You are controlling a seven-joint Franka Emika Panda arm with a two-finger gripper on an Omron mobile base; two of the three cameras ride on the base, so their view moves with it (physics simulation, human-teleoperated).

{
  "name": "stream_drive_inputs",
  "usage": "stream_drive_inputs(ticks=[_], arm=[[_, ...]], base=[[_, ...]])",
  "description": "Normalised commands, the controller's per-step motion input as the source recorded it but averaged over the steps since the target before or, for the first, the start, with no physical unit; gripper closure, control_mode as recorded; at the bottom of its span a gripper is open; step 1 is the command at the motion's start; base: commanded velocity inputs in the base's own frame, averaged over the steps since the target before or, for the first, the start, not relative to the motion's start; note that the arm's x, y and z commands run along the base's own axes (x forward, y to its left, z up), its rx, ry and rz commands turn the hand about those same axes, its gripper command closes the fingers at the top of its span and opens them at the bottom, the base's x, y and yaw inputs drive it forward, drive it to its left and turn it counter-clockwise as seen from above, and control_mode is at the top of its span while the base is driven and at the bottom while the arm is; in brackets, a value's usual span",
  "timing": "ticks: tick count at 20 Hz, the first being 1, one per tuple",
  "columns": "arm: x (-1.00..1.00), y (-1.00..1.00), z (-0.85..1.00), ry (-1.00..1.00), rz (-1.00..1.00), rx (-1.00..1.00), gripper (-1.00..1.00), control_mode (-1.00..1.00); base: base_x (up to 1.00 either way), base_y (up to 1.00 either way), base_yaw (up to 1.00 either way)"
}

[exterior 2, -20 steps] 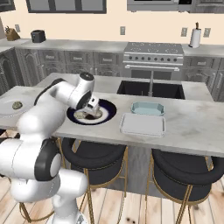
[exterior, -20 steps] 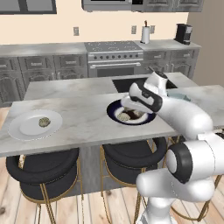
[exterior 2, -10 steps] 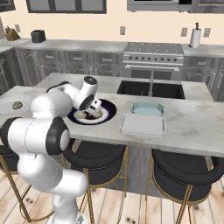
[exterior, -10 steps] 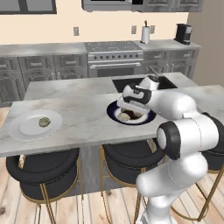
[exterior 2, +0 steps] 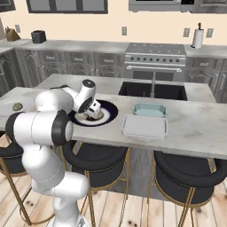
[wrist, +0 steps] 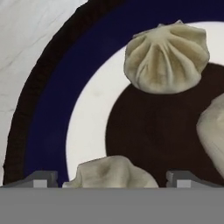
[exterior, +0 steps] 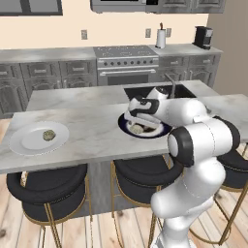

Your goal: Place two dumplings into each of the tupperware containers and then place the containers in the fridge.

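My gripper [wrist: 112, 179] is open, low over the round dark-blue plate [wrist: 48, 113], with one dumpling [wrist: 111, 173] between its fingertips [wrist: 41, 178]. A second dumpling [wrist: 166, 57] lies further on the plate and a third [wrist: 214, 131] shows at the right edge. In the base views the gripper [exterior: 138, 124] [exterior 2: 90, 115] hangs over that plate [exterior: 162, 131] [exterior 2: 111, 111]. Another dumpling [exterior: 48, 135] [exterior 2: 17, 106] lies on the white plate [exterior: 26, 140]. The pale teal tupperware container [exterior 2: 150, 109] and the translucent one [exterior 2: 145, 126] stand to the right of the plate. The fridge is out of view.
A sink with a faucet [exterior 2: 153, 84] is set into the island behind the containers. Black stools [exterior: 48, 186] [exterior 2: 188, 170] stand along the island's near edge. The stove [exterior: 127, 65] and dark cabinets line the back wall.
The hand has come down and toward the near-left side of the dark-blue plate, ending low around a dumpling. Its jaws have stayed open. The dumplings and containers have not moved.
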Motion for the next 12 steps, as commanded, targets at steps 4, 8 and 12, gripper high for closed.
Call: stream_drive_inputs(ticks=[4, 8, 12], arm=[[-0.22, 0.00, -0.08, 0.00, -0.12, 0.00, -1.00, -1.00], [-0.29, 0.00, -0.36, 0.08, -0.10, 0.00, -1.00, -1.00], [0.63, 0.08, -0.89, 0.17, -0.01, 0.01, 1.00, -1.00]], base=[[0.00, 0.00, 0.00], [0.00, 0.00, 0.00], [0.00, 0.00, 0.00]])
